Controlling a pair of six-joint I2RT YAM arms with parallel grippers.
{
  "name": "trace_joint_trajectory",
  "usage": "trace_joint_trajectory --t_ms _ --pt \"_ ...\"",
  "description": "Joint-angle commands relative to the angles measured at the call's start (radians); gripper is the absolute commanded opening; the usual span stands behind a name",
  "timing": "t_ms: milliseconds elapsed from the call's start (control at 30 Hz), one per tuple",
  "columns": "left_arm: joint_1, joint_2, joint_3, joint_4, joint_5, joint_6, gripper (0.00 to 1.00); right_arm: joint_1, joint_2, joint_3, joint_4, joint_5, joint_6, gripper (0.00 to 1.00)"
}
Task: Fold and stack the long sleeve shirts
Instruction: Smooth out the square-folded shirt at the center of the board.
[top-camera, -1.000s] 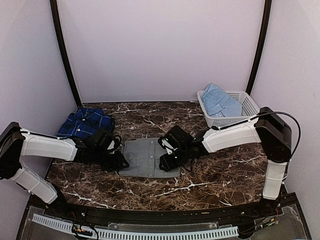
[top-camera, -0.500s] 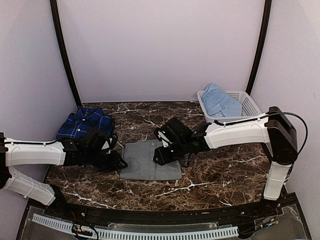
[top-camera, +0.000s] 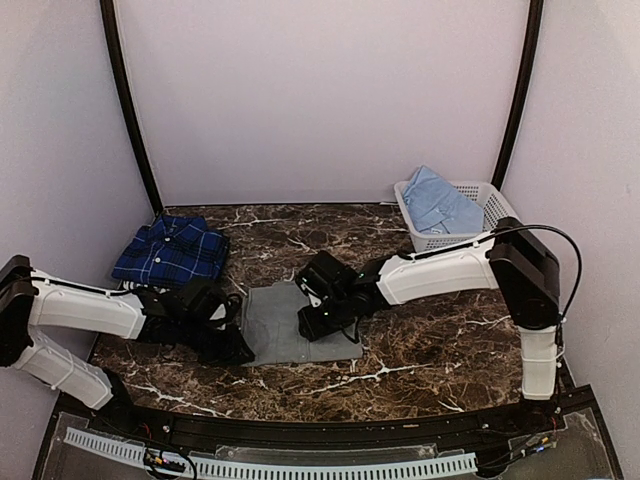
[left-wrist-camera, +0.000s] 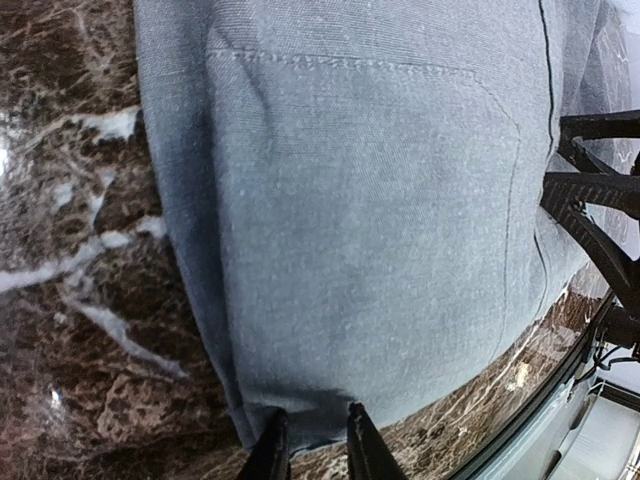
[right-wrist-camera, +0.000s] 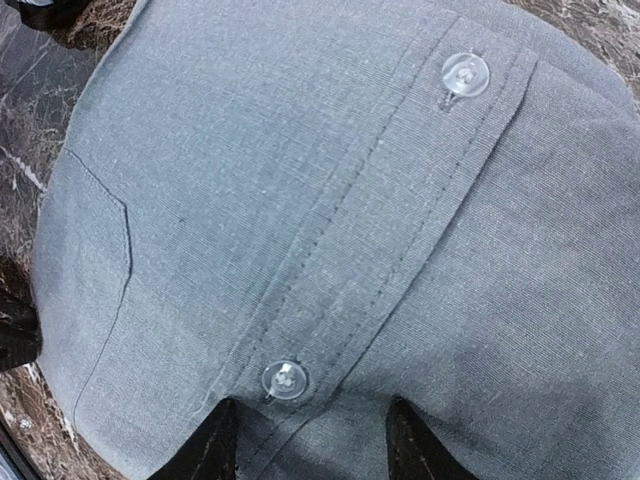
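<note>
Grey shirt (top-camera: 275, 322) has left gripper slightly open at its edge; right gripper (right-wrist-camera: 312, 432) half-open over it, empty.

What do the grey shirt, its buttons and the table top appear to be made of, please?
The grey shirt looks like matte woven cloth, perhaps cotton: fine weave and stitched seams show. Its buttons seem glossy translucent plastic. The table top looks like polished brown marble or a printed imitation: white veins, sheen.

Both arms stretched low, inward; left gripper (left-wrist-camera: 315, 425) jaws narrow (right gripper (right-wrist-camera: 312, 410) parted).
</note>
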Motion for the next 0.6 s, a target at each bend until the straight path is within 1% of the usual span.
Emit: trace_joint_trajectory --t_ms 0,100,200,300,433,567 --pt "-0.005 -0.082 0.031 -0.165 -0.058 -0.003 0.2 0.012 0.028 0.036 -0.038 0.037 -0.015 0.49" --pt "-0.001 -0.136 0.086 -0.221 -0.121 -0.004 0.22 0.012 0.012 0.03 -0.042 0.028 -0.015 0.5" --pt "0.033 -0.135 0.132 -0.268 -0.163 0.022 0.26 0.013 -0.034 0.015 -0.024 0.02 -0.01 0.54" --pt "0.075 -0.097 0.151 -0.255 -0.151 0.051 0.29 0.011 -0.087 0.006 -0.012 0.021 -0.006 0.55" --pt "0.14 -0.035 0.177 -0.213 -0.121 0.09 0.35 -0.013 -0.168 -0.049 0.03 0.012 0.008 0.54" --pt "0.176 0.039 0.203 -0.187 -0.094 0.131 0.38 -0.053 -0.206 -0.119 0.055 -0.002 0.018 0.49"
